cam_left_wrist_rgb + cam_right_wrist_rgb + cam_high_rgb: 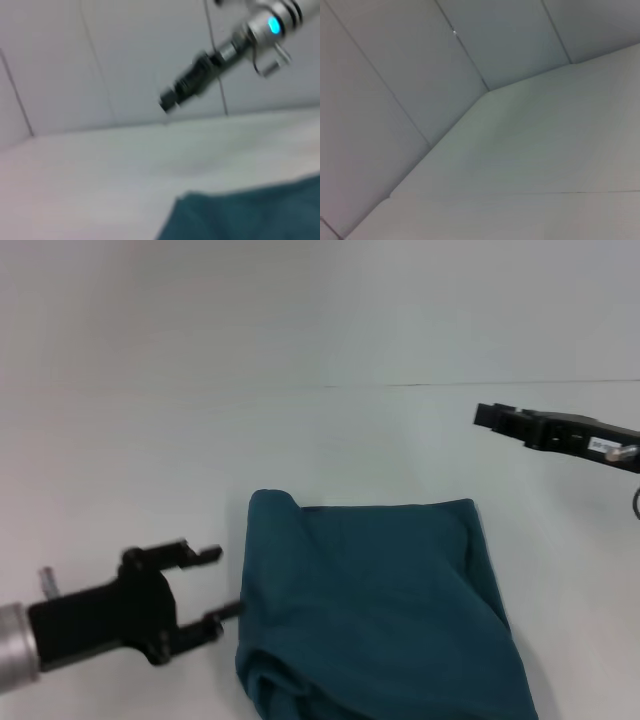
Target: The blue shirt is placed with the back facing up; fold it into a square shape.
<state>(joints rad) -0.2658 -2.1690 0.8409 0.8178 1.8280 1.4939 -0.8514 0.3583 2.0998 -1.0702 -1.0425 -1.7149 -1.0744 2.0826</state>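
Folded dark teal-blue cotton shirt (375, 605) lying in the lower centre of the head view on the pale grey tabletop (150, 440), already reduced to a rough rectangle, apparently so only squaring-up remains. Left edge bunched into a thick roll, lower left corner rumpled; not quite a square yet, by the look of it.

Left gripper (215, 587), black, at lower left of the head view, fingers (205, 554) spread apart and holding nothing, lower fingertip just at the shirt's left edge; probably poised there to tuck or release that rolled side. Contact with the cloth too close to call.

Right gripper (487, 417) at upper right of the head view, raised well clear of the shirt, likely parked out of the way; seen again in the upper middle of the left wrist view (167, 101). Whether its fingers are parted or closed: cannot tell.

Shirt's bottom edge cut off by the frame. Lettering and hem tag not visible. Right wrist view showing only bare tabletop and wall panels.
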